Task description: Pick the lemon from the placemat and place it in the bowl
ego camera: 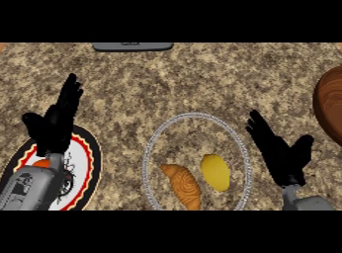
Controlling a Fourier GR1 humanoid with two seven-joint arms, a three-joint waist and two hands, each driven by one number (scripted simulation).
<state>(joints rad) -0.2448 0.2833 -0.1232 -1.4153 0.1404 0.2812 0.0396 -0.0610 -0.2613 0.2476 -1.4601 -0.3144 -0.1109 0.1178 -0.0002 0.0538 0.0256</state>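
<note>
A yellow lemon [215,171] lies on a round placemat [159,143] with a pale ring edge, near the view's lower middle. Beside it on the mat lies a brown croissant [183,186]. The brown wooden bowl [339,107] sits at the right edge, partly cut off. My right hand [283,154] stands open just right of the mat, fingers straight and pointing up, not touching the lemon. At the lower left my left hand [54,124] is open too, fingers up, above a patterned plate.
A white plate [83,170] with a black and red rim lies under my left forearm, with an orange thing [41,163] showing on it. A grey object [133,46] sits at the counter's far edge. Wooden edges show at both top corners.
</note>
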